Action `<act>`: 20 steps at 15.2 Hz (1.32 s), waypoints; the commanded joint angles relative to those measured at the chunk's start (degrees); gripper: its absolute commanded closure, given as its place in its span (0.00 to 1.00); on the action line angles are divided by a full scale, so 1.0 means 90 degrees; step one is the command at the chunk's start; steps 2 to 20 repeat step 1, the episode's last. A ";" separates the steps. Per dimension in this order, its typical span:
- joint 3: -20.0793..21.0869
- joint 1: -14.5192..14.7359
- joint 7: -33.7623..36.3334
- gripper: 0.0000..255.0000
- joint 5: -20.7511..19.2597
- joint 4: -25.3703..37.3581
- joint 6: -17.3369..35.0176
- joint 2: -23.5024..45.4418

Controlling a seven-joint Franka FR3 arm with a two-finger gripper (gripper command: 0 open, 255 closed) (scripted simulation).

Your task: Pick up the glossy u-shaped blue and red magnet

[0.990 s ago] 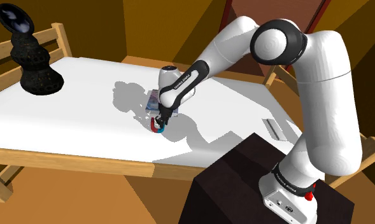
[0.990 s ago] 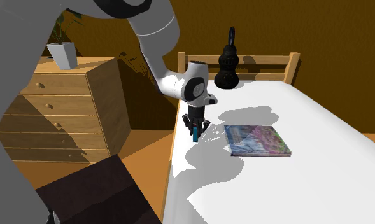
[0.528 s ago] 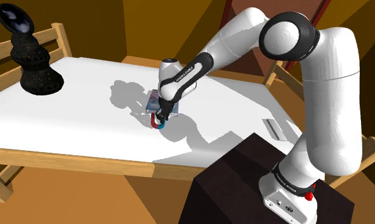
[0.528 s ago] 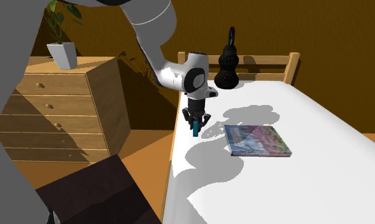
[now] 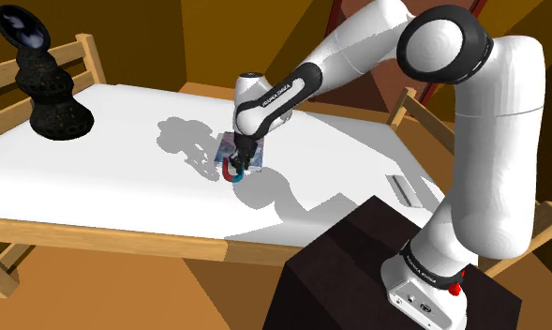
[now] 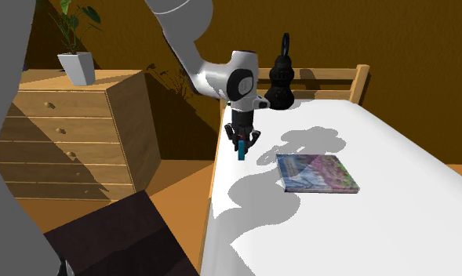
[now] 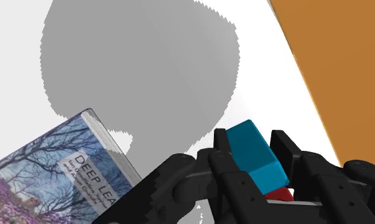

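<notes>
Bright light is falling from above, throwing the hard-edged grey shadow [image 5: 281, 199] of the arm [image 5: 494, 150] (jagged in the wrist view) onto the white bed top [image 5: 105, 178].

Magnet [image 7: 254, 159]: smooth blue and red faces, flat even colour; we cannot tell material.
Gripper [image 6: 242, 145]: matt black, smooth.
Arm [image 5: 494, 141]: smooth white shell, soft sheen on curves; dark joints duller.
Bed [image 5: 114, 178]: top plain white, smooth, matt.
Bed frame [image 5: 96, 234]: pale wood, we note faint grain.
Book [image 6: 317, 173]: smooth printed cover, white page edges like paper.
Dresser [image 6: 72, 133]: wood, grain plain.
Vase [image 5: 51, 94]: black, rough knobbly body, shiny mouth.
Stand [image 5: 358, 272]: dark, matt.
</notes>
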 commanded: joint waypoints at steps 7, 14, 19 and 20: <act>0.0004 0.0002 0.0002 1.00 0.0003 -0.0007 -0.0037 -0.0040; 0.0004 0.0002 0.0002 1.00 0.0003 -0.0007 -0.0037 -0.0040; 0.0004 0.0002 0.0002 1.00 0.0003 -0.0007 -0.0037 -0.0040; 0.0004 0.0002 0.0002 1.00 0.0003 -0.0007 -0.0037 -0.0040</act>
